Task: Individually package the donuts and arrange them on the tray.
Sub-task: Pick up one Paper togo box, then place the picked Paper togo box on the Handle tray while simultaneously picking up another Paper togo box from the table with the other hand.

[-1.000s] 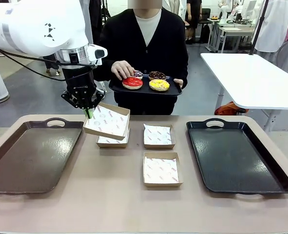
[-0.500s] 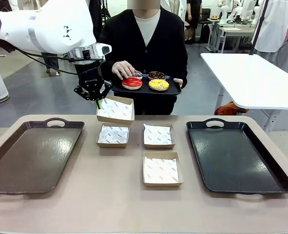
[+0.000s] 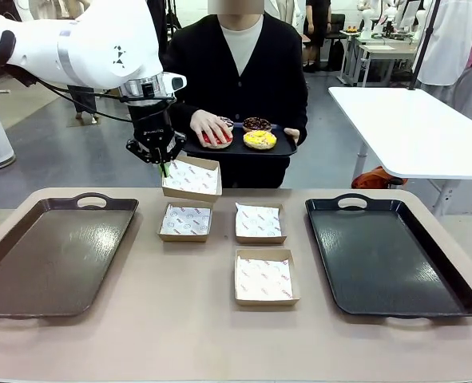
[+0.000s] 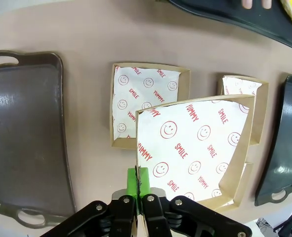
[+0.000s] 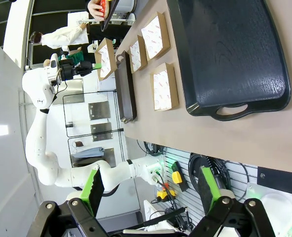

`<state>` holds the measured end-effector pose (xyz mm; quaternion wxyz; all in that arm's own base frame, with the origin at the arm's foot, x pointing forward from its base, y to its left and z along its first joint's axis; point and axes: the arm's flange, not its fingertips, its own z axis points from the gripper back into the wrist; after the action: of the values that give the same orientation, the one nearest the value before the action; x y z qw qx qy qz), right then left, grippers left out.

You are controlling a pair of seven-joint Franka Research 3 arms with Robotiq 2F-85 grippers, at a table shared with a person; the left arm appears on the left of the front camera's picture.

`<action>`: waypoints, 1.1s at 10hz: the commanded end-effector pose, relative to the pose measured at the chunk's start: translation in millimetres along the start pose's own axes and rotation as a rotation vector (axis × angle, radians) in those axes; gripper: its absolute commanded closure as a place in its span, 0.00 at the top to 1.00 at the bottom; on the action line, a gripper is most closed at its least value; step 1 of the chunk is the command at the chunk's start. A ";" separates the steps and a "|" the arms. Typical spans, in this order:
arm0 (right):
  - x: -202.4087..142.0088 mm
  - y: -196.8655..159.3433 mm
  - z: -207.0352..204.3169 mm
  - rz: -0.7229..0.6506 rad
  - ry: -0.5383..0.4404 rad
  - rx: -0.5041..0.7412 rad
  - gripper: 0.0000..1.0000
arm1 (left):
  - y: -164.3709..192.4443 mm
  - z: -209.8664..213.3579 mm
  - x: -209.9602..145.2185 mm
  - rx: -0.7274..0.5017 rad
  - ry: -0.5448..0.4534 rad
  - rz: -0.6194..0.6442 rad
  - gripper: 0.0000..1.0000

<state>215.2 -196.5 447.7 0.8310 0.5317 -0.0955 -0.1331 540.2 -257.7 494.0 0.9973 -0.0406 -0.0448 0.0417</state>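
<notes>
Beyond the table a person holds a small dark tray [image 3: 282, 148] with the donuts on it: a yellow one [image 3: 260, 140], a dark one [image 3: 257, 123] and a red one [image 3: 216, 139]. The person's hand [image 3: 210, 126] rests on the red one. A further donut behind that hand is mostly hidden. My left gripper [image 3: 164, 167] is shut on the left rim of a paper-lined cardboard box [image 3: 192, 179], holding it in the air just below that tray. In the left wrist view the green pads [image 4: 133, 180] pinch the box's [image 4: 192, 148] edge. My right gripper [image 5: 150, 190] hangs open beyond the table's edge, holding nothing.
Three more lined boxes lie on the table [image 3: 185, 222] [image 3: 260, 223] [image 3: 266, 278]. A brown tray [image 3: 52, 255] sits at the left and a black tray [image 3: 387, 255] at the right. A white table [image 3: 419, 128] stands behind at the right.
My left gripper carried the box forward and to the right, from over the left box toward the person's tray. The person's hand moved onto the red donut.
</notes>
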 end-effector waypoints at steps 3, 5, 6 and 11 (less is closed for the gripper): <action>-0.7 -0.5 -3.1 0.001 -0.014 0.006 1.00 | 2.8 2.9 -3.9 -0.007 0.000 0.004 0.01; -0.7 -0.5 -3.1 0.001 -0.014 0.006 1.00 | 2.8 2.9 -3.9 -0.007 0.000 0.004 0.01; -0.7 -0.5 -3.1 0.001 -0.014 0.006 1.00 | 2.8 2.9 -3.9 -0.007 0.000 0.004 0.01; -0.7 -0.5 -3.1 0.001 -0.014 0.006 1.00 | 2.8 2.9 -3.9 -0.007 0.000 0.004 0.01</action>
<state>215.2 -196.5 447.7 0.8310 0.5317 -0.0955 -0.1331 540.2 -257.3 494.5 0.9973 -0.0405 -0.0452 0.0421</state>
